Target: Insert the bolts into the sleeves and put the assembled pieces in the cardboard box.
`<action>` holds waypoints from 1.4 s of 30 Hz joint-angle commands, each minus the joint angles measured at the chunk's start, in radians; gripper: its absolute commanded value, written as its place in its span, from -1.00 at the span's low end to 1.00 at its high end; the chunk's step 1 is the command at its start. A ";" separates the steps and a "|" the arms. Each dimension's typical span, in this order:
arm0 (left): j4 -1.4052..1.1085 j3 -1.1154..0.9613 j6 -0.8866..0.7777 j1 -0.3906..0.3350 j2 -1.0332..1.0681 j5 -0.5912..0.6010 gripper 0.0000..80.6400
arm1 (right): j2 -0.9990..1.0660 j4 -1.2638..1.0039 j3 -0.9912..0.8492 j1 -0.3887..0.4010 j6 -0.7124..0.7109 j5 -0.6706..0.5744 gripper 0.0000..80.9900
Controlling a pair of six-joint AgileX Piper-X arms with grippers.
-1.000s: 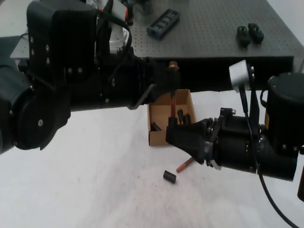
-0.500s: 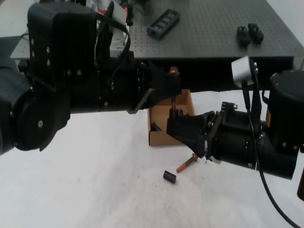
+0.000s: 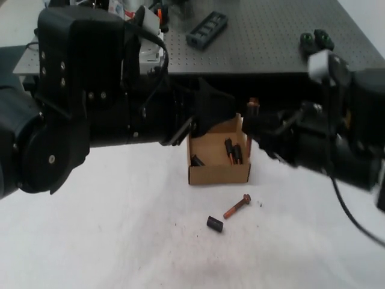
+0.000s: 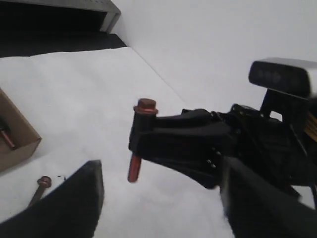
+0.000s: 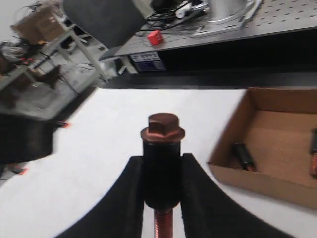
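Bolt point(image 5: 162, 130) sat through the sleeve point(image 5: 161, 186) pinched in your right gripper point(image 5: 162, 159), which had lifted from the front of the cardboard box point(image 3: 219, 173) to near its far corner, while your left gripper point(image 4: 161, 188) stood spread and empty, so the drop looked next.

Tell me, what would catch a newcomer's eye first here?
Most striking is the copper bolt seated in a black sleeve, pinched by the right gripper close by the cardboard box. In front of the box, a loose bolt and a loose sleeve lie on the white cloth.
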 commanded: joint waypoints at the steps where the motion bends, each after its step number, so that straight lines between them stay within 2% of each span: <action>1: 0.000 0.016 0.026 0.000 -0.014 -0.099 0.19 | 0.033 0.026 -0.042 -0.012 -0.030 0.006 -0.98; 6: 0.000 0.061 0.037 0.000 -0.014 -0.220 0.19 | 0.319 0.251 -0.325 -0.006 -0.153 0.136 -0.98; 12: 0.000 0.103 0.058 0.000 -0.014 -0.245 0.19 | 0.601 0.411 -0.644 -0.005 -0.167 0.198 -0.98; 17: 0.003 0.132 0.059 0.000 -0.014 -0.245 0.19 | 0.751 0.550 -0.825 -0.005 -0.167 0.228 -0.98; 22: 0.029 0.135 0.066 0.000 -0.014 -0.248 0.19 | 0.821 0.643 -0.906 -0.005 -0.198 0.230 -0.97; 25: 0.030 0.135 0.066 0.000 -0.014 -0.248 0.19 | 0.828 0.650 -0.909 -0.005 -0.198 0.212 -0.69; 29: 0.043 0.133 0.120 0.000 -0.011 -0.244 0.17 | 0.820 0.649 -0.915 -0.008 -0.192 0.161 -0.08; 30: 0.049 0.129 0.161 0.000 -0.004 -0.241 0.12 | 0.808 0.650 -0.919 -0.014 -0.178 0.147 -0.04; 34: 0.135 0.063 0.363 0.000 0.074 -0.234 -0.16 | 0.682 0.653 -0.897 -0.059 -0.191 0.093 -0.14; 38: 0.250 -0.108 0.471 -0.005 0.245 -0.232 -0.18 | 0.476 0.649 -0.792 -0.151 -0.221 0.088 -0.17; 42: 0.451 -0.393 0.587 -0.032 0.475 -0.197 -0.18 | 0.278 0.653 -0.618 -0.266 -0.219 0.083 -0.17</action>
